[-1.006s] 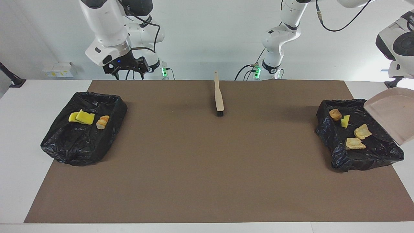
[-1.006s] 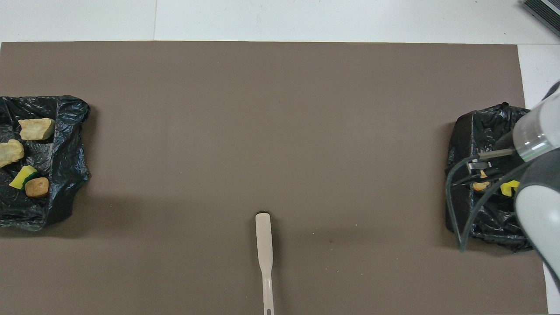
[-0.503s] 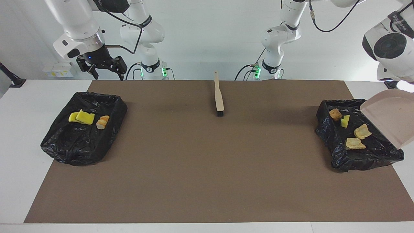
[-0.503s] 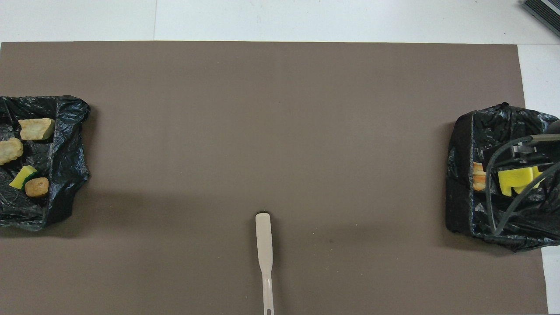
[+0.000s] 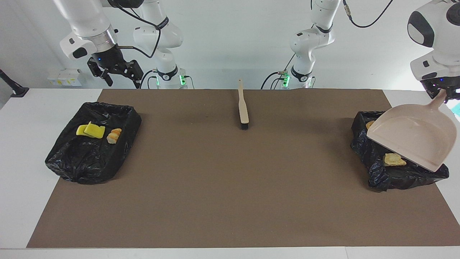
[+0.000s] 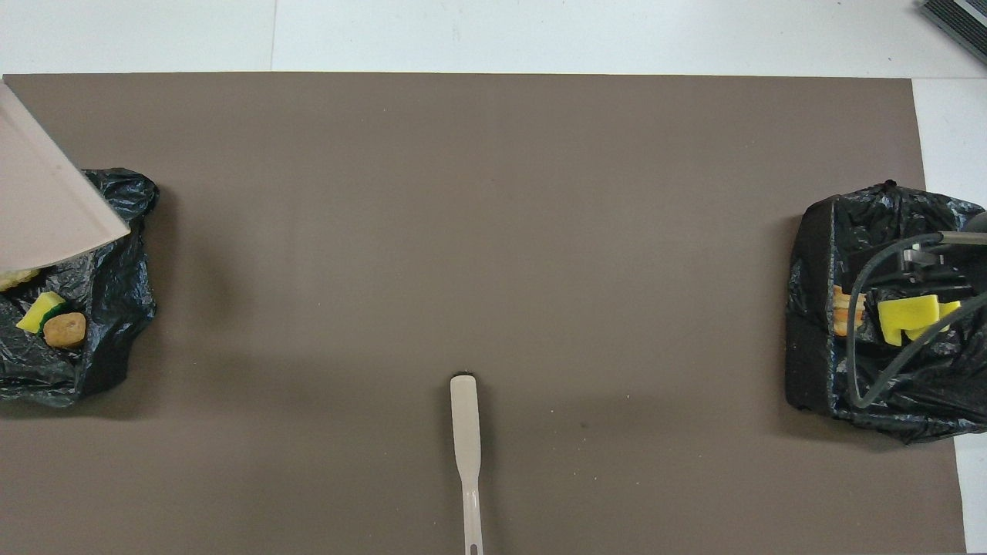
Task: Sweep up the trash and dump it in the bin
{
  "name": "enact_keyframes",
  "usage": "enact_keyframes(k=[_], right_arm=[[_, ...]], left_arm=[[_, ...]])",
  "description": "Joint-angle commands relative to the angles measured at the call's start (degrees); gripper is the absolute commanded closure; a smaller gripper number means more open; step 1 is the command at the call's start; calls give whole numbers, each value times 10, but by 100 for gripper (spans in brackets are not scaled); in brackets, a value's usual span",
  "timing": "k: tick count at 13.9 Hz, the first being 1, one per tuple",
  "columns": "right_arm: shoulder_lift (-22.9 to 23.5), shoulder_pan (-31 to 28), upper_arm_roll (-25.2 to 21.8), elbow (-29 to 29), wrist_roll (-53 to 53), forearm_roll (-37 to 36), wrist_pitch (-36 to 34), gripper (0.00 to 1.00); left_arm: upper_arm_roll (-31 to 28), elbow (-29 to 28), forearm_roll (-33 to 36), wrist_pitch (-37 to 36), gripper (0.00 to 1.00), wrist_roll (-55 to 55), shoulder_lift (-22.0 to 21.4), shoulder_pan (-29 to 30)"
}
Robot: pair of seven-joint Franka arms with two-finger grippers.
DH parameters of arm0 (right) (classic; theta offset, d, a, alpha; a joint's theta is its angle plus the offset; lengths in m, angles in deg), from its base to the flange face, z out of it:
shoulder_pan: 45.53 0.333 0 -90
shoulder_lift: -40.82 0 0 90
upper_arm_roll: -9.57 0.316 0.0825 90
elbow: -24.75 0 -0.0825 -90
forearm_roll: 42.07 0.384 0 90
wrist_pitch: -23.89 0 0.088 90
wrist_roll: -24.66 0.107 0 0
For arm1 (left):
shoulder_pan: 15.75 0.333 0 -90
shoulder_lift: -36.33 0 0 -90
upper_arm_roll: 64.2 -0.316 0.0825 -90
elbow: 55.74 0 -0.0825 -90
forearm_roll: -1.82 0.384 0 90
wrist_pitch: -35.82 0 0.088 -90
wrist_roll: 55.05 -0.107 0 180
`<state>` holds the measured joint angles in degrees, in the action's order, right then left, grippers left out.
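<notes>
Facing view
Left gripper (image 5: 442, 94): at the upper right of the frame we see it clamped on the handle of the pale pink plastic dustpan (image 5: 413, 136).
Dustpan: it hangs tilted over the black bag-lined bin (image 5: 377, 162) at the right edge, hiding most of its contents; one tan crusty chunk (image 5: 394, 159) shows under it.
Right gripper (image 5: 115, 72): at the upper left, in the air above the second black bag-lined bin (image 5: 86, 162), fingers spread wide, holding nothing.
Second bin: yellow sponge pieces (image 5: 90, 130) and a pale orange-streaked chunk (image 5: 114, 136) lie in it.
Brush: the wooden-handled brush (image 5: 243, 106) lies top centre on the brown mat (image 5: 230, 201) covering the surface.

Overhead view
Dustpan (image 6: 42, 208): upper left, covering part of the bin (image 6: 116, 308); a yellow-green sponge piece (image 6: 40, 311) touches a brown oval nugget (image 6: 65, 329).
</notes>
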<state>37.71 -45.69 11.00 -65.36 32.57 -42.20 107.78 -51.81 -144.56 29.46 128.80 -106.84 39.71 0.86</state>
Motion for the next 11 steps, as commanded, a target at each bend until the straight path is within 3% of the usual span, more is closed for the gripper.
enact_keyframes(k=[1, 4, 7, 11], right_arm=[[-23, -2, -2, -35, 10, 14, 28, 0], [-18, -6, -3, -42, 14, 14, 87, 0], [-18, -24, -3, -44, -12, 12, 92, 0], [-19, -22, -2, -43, -9, 14, 82, 0]], left_arm=[[10, -7, -63, -43, 100, 153, -13, -43], [10, -34, -114, -42, 100, 342, -14, -122], [10, -42, -181, -31, 100, 479, -7, -183], [10, -78, -234, 49, 100, 619, 9, -259]])
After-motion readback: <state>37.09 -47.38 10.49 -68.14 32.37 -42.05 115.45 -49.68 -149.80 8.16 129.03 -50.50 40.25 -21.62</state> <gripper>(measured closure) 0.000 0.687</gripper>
